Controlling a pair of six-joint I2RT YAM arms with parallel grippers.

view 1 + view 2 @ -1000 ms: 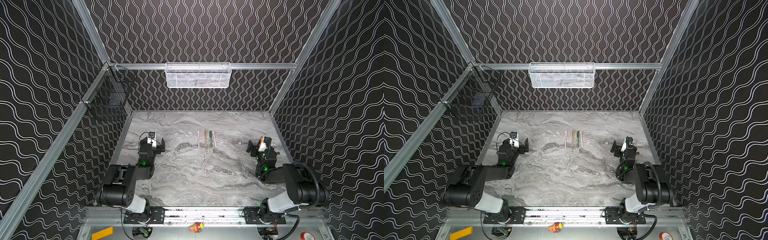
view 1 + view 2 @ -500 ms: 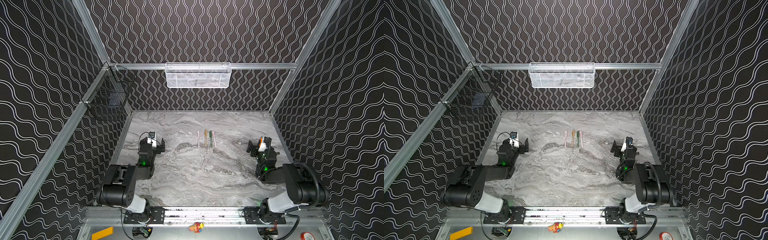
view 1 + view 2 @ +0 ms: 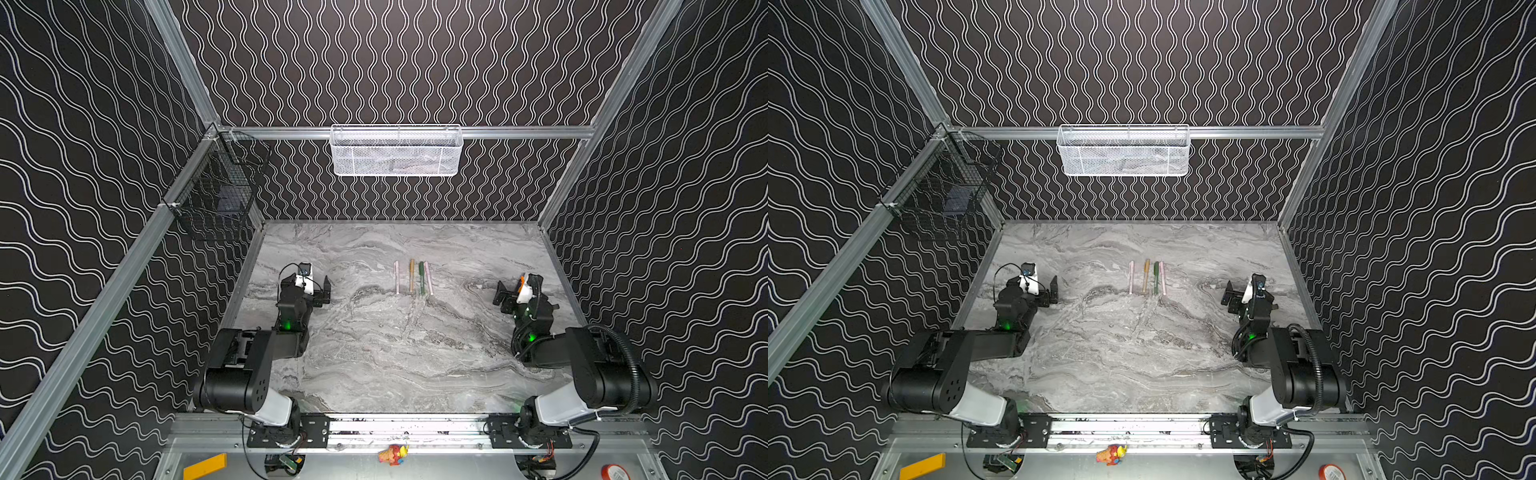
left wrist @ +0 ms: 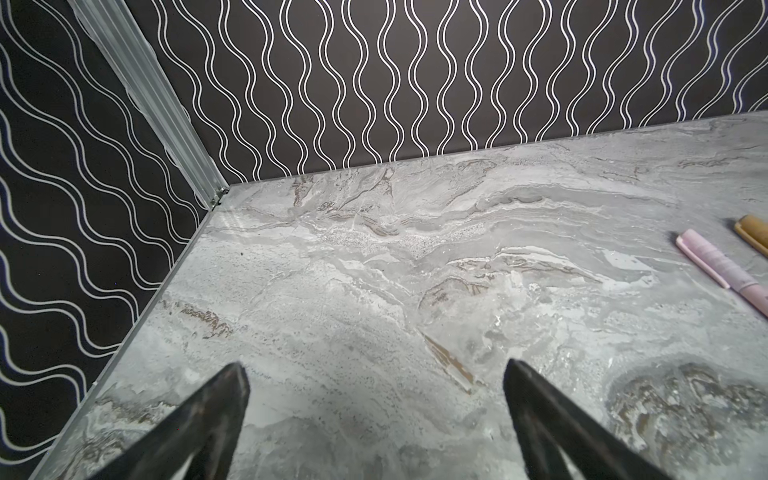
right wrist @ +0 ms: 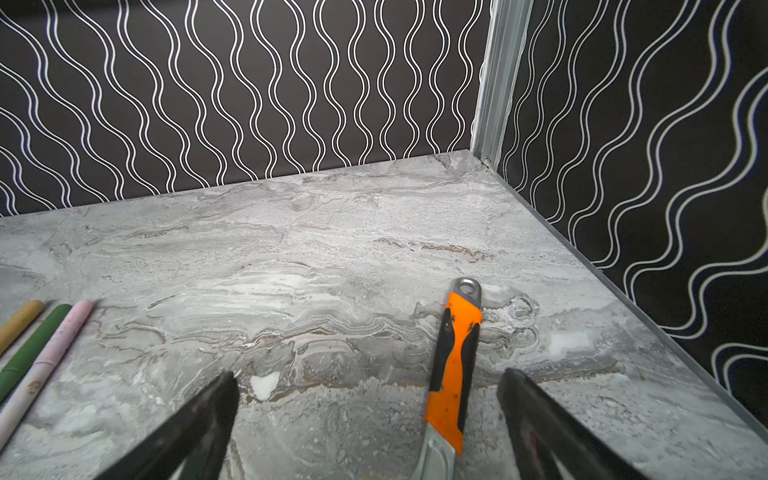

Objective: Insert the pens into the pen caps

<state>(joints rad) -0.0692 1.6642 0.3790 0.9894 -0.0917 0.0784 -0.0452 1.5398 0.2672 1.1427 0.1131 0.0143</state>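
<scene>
Pens (image 3: 411, 277), pen caps (image 4: 702, 258) seemingly fitted, are laid at 12 o'clock; left gripper (image 4: 374, 374) at 9 and right gripper (image 5: 368, 378) at 3 o'clock are spread, empty; the orange-handled tool (image 5: 455, 365) under the right jaws lies too low to be snagged on closing.

The spanner (image 5: 453, 374) and pens (image 5: 30, 348) run off the right wrist view's edge.

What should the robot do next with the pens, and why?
Probably nothing: the job looks done. The four pens lie side by side, and the pink pen seems to wear its cap already; no loose caps show on the table. The left gripper and right gripper stand open and empty, away from the pens.
</scene>
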